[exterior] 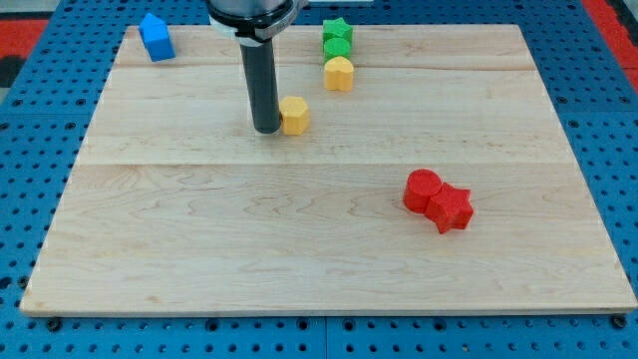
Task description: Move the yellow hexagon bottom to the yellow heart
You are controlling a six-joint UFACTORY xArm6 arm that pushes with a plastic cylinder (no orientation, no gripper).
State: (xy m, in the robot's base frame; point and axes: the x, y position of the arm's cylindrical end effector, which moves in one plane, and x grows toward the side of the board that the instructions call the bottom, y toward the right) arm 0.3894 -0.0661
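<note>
pushing step: my tip [267, 130], clawless rod, touches yellow hexagon [294, 115] on its left; yellow heart [339, 73] up-right; next, nudge rightward.

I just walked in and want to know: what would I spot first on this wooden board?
Probably my tip, the end of a thick dark rod coming down near the view's top middle, right beside the yellow hexagon on its left. Next, the bright red blocks huddled together toward the view's lower right. Above the hexagon sit the yellow heart and a green block, with a blue block at the top left.
</note>
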